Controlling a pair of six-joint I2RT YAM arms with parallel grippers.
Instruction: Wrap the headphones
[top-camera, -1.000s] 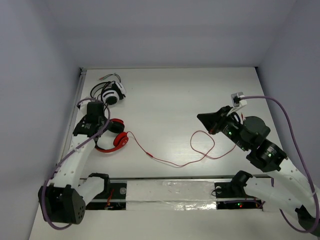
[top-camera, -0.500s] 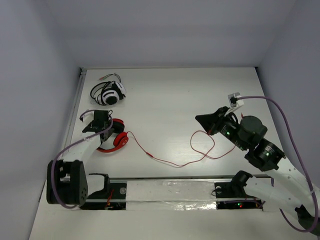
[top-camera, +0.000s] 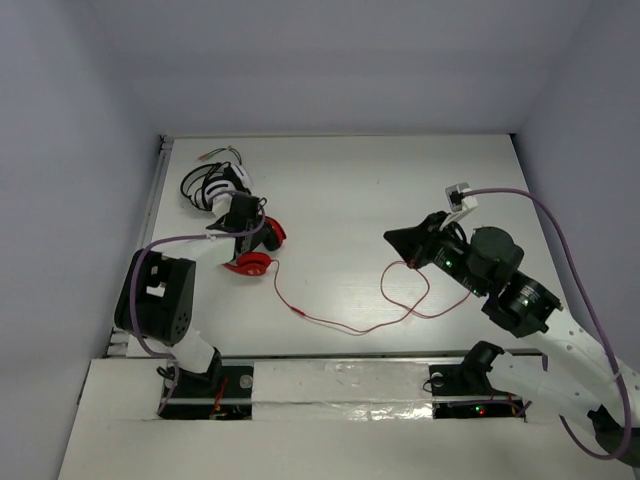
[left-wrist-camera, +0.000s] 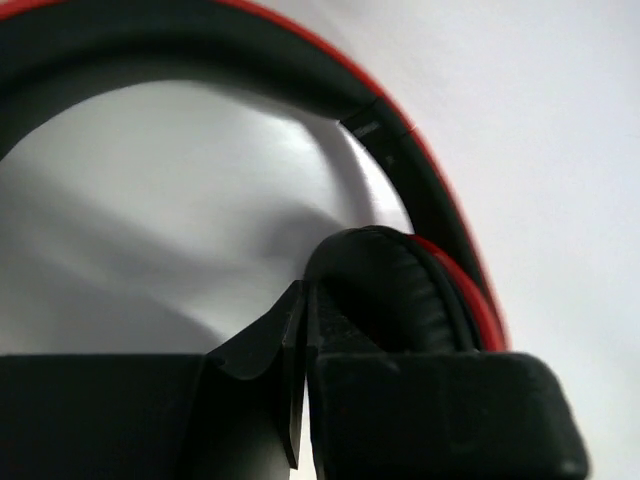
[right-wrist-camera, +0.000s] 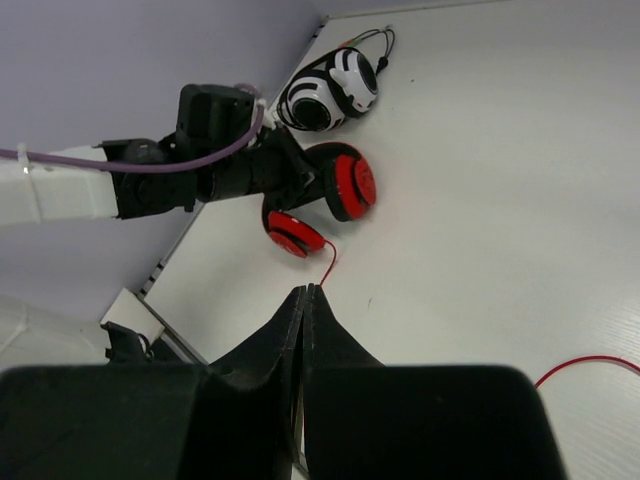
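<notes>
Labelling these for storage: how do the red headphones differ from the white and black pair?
The red headphones trail a long cable across the table; the white and black headphones keep theirs bunched close. The red pair sits in front, the white pair behind it. Both lie at the table's left side.

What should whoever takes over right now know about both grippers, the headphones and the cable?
Left gripper: shut, poked inside the headband arc of the headphones. Nothing shows between its fingers, so the hold is uncertain.
Right gripper: shut, empty, near the looped far end of the cable.
Headphones: at the left of the table, beside the white headphones.
Cable: loose on the table, trailing right from the headphones.
Done: no wrapping visible.
Left: gather the cable and wind it round the headphones.
</notes>
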